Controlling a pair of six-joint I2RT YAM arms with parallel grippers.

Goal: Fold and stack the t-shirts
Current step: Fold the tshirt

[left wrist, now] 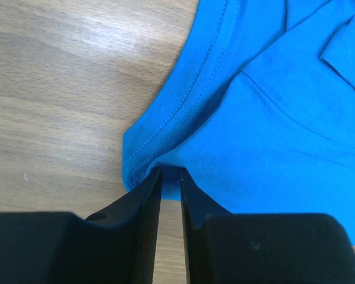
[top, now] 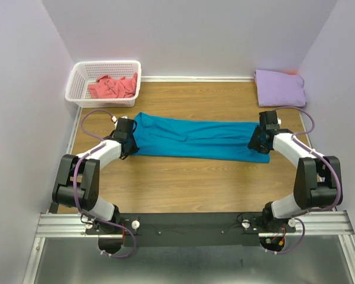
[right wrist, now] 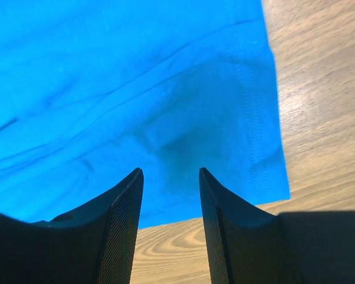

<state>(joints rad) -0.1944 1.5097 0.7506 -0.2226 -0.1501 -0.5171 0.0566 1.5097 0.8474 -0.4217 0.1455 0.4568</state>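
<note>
Well, your teal t-shirt (top: 195,139) lies flat across the table (top: 183,189), L gripper (left wrist: 171,173) pinched on its collar-side edge, R gripper (right wrist: 170,174) parted over the hem corner; it's prob. light, limp cloth, so grab stitched edges.

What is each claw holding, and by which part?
Left claw pinches the teal t-shirt at its edge beside the neckline. Right claw is open over the hem, holding nothing.

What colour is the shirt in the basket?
The shirt is coral pink, clearest in the top view.
</note>
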